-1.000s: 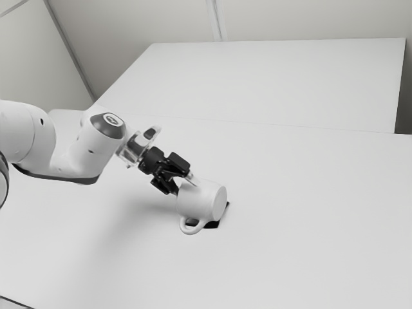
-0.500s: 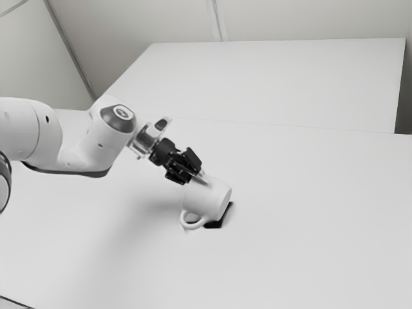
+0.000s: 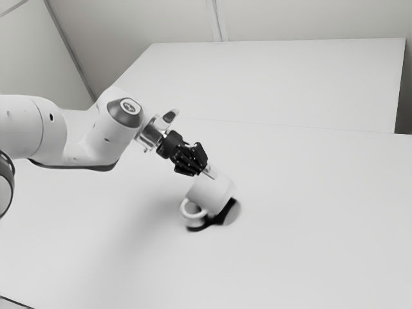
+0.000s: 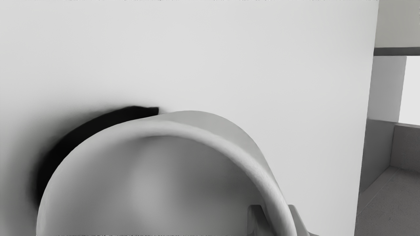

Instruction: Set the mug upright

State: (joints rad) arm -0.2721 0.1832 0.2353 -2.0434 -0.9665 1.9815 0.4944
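White tabletop, tilted mug, fingers pinched tight on its wall at the rim, one inside, one outside

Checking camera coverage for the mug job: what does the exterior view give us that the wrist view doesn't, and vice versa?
Exterior view: the white, jointed robot arm, the looped handle of the plain white mug, and the mug's tilt, neither upright nor flat on its side.

Wrist view: the mug's rounded grey interior, one fingertip inside the rim and one outside, plus grey floor past the table edge.

Both: mug, black two-finger gripper on its rim, smooth white table, black shadow-like patch by the mug.
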